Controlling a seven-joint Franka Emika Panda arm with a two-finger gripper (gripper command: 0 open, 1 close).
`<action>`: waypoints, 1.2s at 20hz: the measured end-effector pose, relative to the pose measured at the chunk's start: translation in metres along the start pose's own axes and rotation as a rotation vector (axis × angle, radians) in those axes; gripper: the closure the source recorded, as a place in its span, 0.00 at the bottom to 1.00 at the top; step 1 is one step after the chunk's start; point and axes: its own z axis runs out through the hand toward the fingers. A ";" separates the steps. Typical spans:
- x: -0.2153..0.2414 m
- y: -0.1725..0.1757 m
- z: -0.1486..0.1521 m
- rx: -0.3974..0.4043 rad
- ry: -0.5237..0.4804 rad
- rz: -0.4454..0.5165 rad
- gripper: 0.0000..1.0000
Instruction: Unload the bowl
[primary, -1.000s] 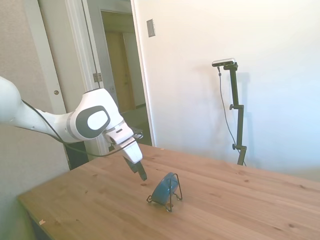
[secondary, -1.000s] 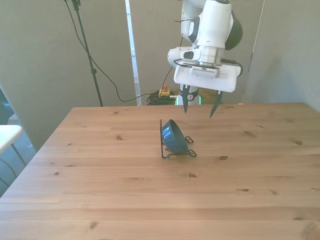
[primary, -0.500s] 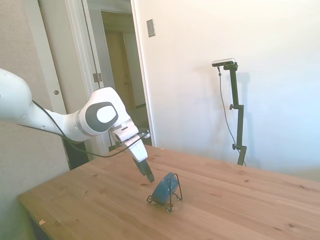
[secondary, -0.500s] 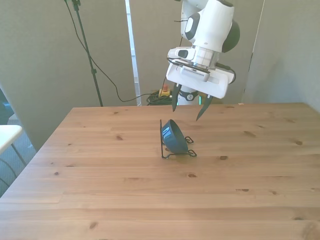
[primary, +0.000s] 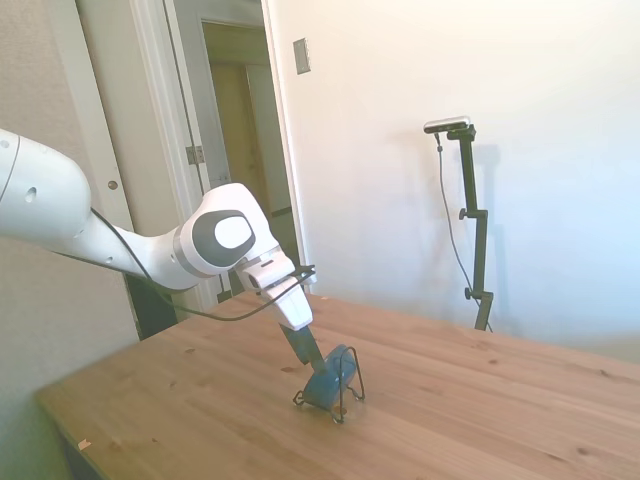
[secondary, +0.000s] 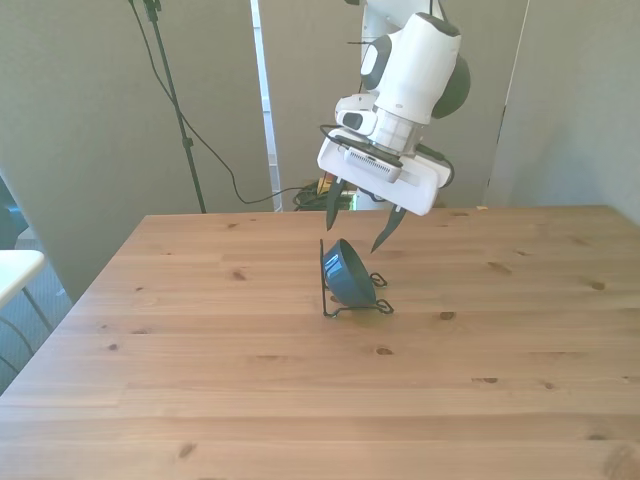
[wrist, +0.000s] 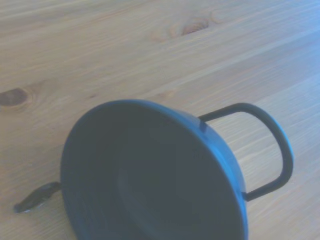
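While the bowl (secondary: 348, 272) is propped on edge in the wire rack (secondary: 372, 303) on the table (secondary: 200, 380), the jaws (secondary: 356, 222) have been brought down from behind, spread apart, just above its rim; a grasp appears imminent.

No readable text, label, brand, number or sign in any view. Arm casing plain white with grey joint caps, unmarked. Small grey plate on wall beside doorway in side view: blank.
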 end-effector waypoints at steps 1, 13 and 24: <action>0.002 0.001 0.002 -0.006 0.005 0.000 0.00; 0.015 0.007 0.024 -0.049 0.025 0.009 1.00; 0.016 0.007 0.026 -0.053 0.028 0.016 1.00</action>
